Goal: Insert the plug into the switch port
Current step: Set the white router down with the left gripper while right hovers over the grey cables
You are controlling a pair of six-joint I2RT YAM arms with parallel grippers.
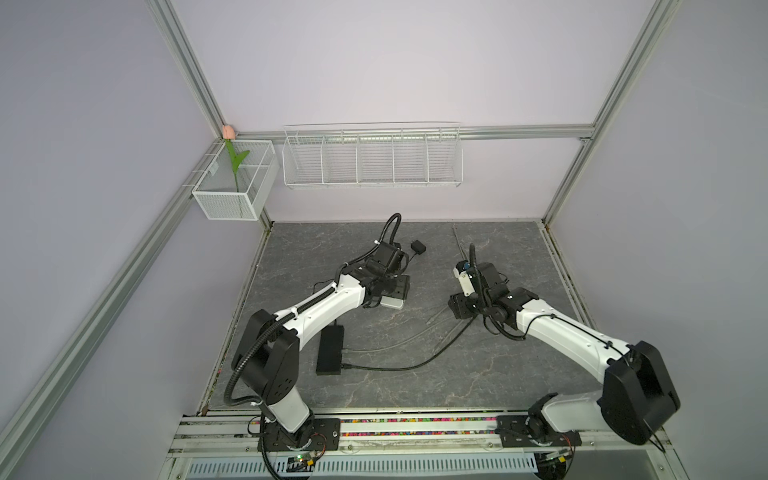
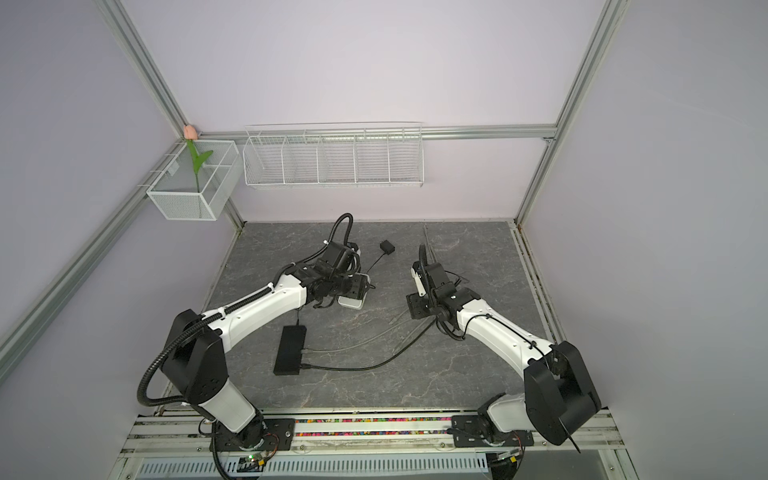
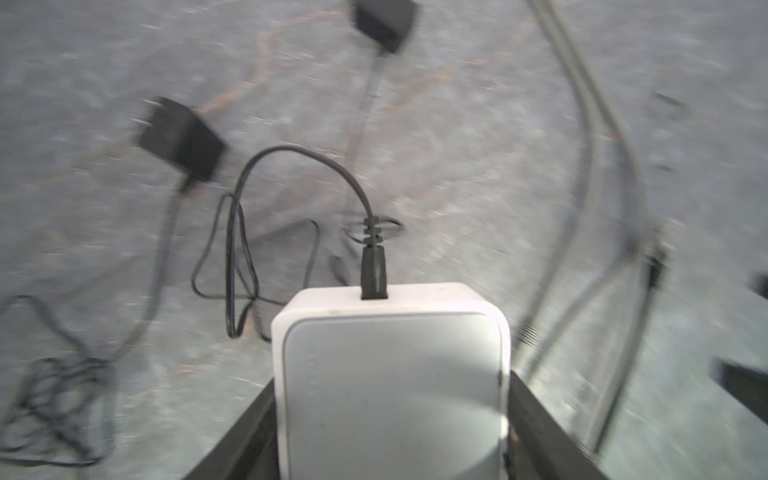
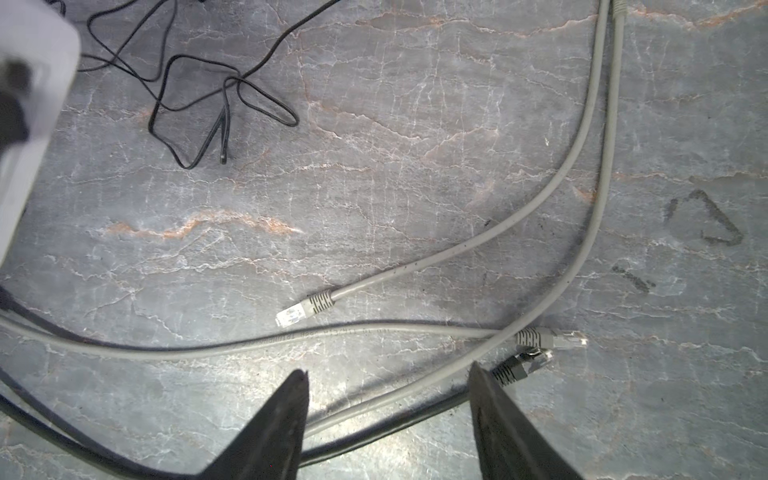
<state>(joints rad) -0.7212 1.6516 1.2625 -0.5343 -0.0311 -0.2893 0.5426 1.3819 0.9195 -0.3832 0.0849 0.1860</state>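
The left gripper (image 3: 392,399) holds the white switch (image 3: 390,332). The right gripper (image 4: 387,368), wide and empty, hangs near the loose grey network plug (image 4: 305,309).

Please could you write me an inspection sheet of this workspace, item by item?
Surface: grey marble-pattern tabletop, faint dark marks.
Job's things: white square box with black plug seated in it; flat black switch box; loose grey Ethernet plug.
Clutter: two black power adapters.
Grippers: left gripper shut on white square box; right gripper open, empty, above the cables.
Cables: grey Ethernet cables and black cable cross the table; thin black cords tangled.
Surroundings: white wire rack; white mesh basket holding pink artificial tulip.
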